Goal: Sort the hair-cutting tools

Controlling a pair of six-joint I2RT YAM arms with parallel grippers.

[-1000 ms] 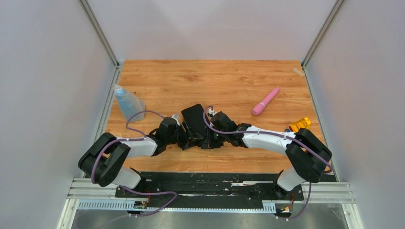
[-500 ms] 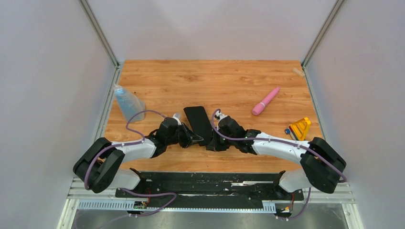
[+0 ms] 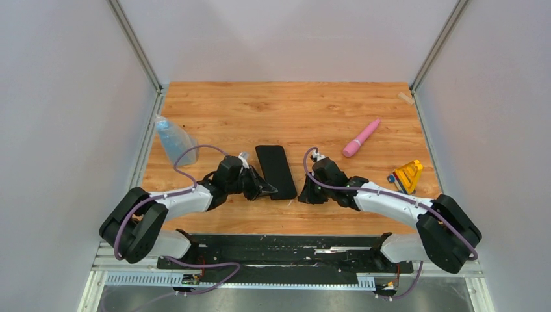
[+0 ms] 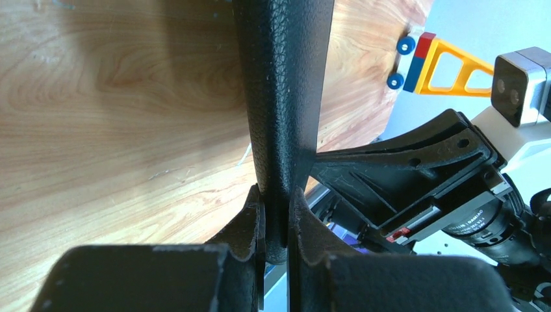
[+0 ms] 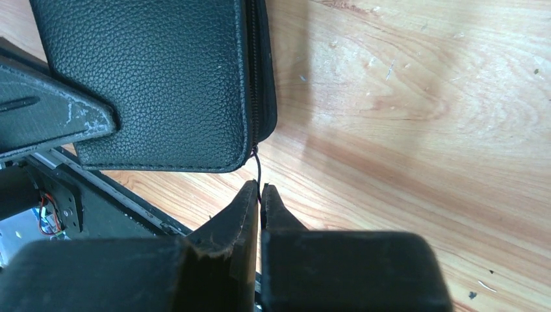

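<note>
Black zipped leather case (image 3: 275, 170): centre of wooden bench (image 3: 292, 110), my left end effector (image 4: 276, 201) clamped on its near edge. My right end effector (image 5: 260, 192): pinching thin black zip cord (image 5: 258, 169). Well apart: pink tapered tool (image 3: 361, 137), translucent blue bottle (image 3: 173, 140).

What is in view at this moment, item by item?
black case: one, black grained leather with a zip, table centre, between the arms
zip pull: one, thin black cord, at the case's corner
bottle: one, translucent blue, left edge
tapered cylinder: one, pink, far right
triangular piece: one, yellow with red and blue, right edge
table: one, wood grain
left tool: black, shut on the case's edge
right tool: black, shut on the zip pull
</note>
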